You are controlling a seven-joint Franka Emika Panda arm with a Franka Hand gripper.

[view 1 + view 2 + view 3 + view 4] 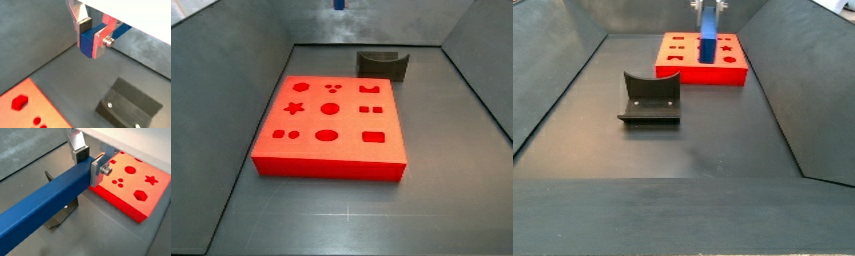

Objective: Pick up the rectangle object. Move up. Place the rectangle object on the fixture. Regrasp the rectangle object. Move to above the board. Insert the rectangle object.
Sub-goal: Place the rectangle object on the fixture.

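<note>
A: How is the rectangle object (47,203) expected to handle?

B: It is judged stiff and light: a slim blue bar with plain matte faces, no flex seen along its length. Matte finish suggests decent friction under the pads. Nothing fragile is apparent.

A: Where is it held?

B: At one end. The tool (89,162) is closed on that end; in both wrist views the blue is pinched between the two silver finger plates (101,39). In a side view the bar (708,35) sticks out roughly level from the tool, well above the floor, not touching anything.

A: Is an end grip good enough?

B: For carrying, likely yes. For insertion it is judged weak: the long free length can pivot between the pads if the tip catches. A regrasp on the fixture (651,100) is called for by the task.

A: Arm pose?

B: The tool is raised high, pointing down, mostly out of frame in both side views. It is placed towards the board (329,125) end in a side view. The fixture sits on the floor, apart from the board, unoccupied.
</note>
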